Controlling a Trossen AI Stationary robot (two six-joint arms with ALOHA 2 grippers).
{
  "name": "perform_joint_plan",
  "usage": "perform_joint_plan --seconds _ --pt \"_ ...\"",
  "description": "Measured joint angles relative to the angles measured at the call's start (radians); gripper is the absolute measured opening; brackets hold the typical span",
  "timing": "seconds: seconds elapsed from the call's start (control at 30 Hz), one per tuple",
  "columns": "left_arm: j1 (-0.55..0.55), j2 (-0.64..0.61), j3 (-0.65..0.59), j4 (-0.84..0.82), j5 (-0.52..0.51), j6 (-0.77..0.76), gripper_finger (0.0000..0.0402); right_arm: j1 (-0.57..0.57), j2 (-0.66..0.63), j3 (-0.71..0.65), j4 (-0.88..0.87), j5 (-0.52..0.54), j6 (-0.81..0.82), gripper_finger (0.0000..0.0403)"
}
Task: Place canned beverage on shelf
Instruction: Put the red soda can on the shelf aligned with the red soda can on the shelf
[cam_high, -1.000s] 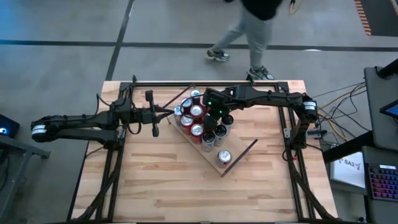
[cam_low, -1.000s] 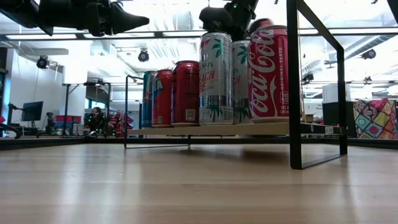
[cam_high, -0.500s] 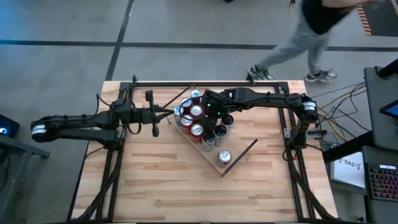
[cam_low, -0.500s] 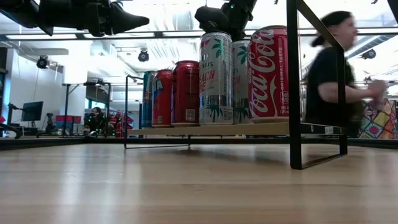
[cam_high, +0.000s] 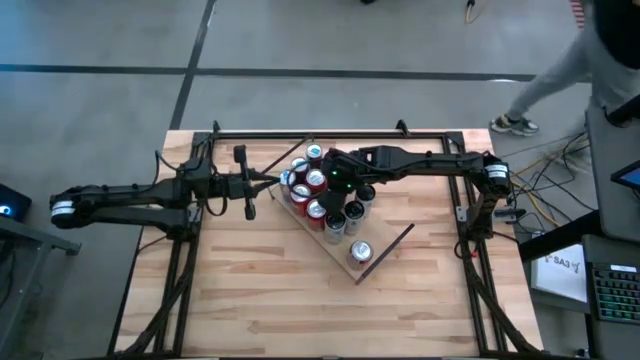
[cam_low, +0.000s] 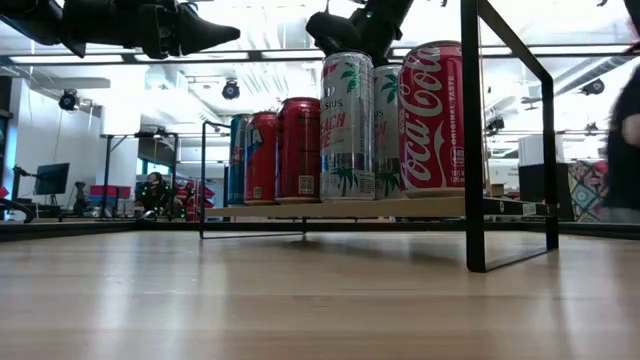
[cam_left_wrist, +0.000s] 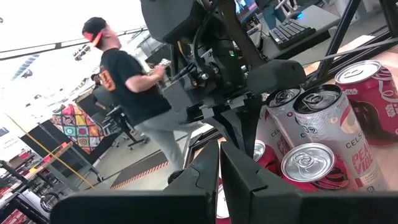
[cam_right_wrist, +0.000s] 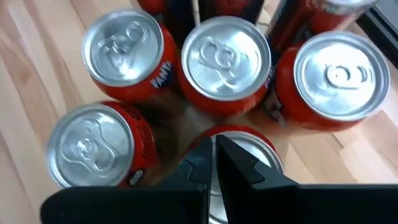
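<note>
Several drink cans (cam_high: 316, 196), red and silver, stand upright in a cluster on the light-wood shelf (cam_high: 337, 257), which lies slantwise at the table's middle. In the low view the cans (cam_low: 345, 125) stand in a row on the raised board (cam_low: 430, 207). My right gripper (cam_high: 335, 180) is shut and slants down just above the cluster; its tips (cam_right_wrist: 213, 148) hang over a red can's top (cam_right_wrist: 245, 138), among other cans (cam_right_wrist: 227, 55). My left gripper (cam_high: 268, 183) is shut and level, left of the shelf, higher than the can tops (cam_low: 218, 37).
The table's black frame (cam_high: 330, 133) runs along the far edge and both sides. A dark upright frame (cam_low: 472, 130) stands at the shelf's near end. Bare planks (cam_high: 300, 310) fill the near half. A person (cam_high: 600, 50) walks beyond the far right corner.
My right gripper has tipped a little further down over the cans, its tip edging toward the table's left. The cans and the shelf have kept still. A person has walked past behind the far edge, from left to right.
</note>
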Motion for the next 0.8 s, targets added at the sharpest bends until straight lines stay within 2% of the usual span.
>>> perform_joint_plan --seconds 0.3,0.5,0.67,0.8 --pt "0.000 0.000 0.000 0.000 0.000 0.000 0.0000 0.000 -0.005 0.022 -0.020 0.000 0.000 0.0013" --pt "0.000 0.000 0.000 0.000 0.000 0.000 0.0000 -0.043 -0.011 0.105 -0.155 0.004 0.064 0.0013" --pt "0.000 0.000 0.000 0.006 0.000 0.000 0.0000 -0.092 -0.001 0.102 -0.254 0.010 0.120 0.0013" --pt "0.000 0.000 0.000 0.007 0.000 0.000 0.0000 -0.098 0.000 0.093 -0.262 0.026 0.119 0.0013"
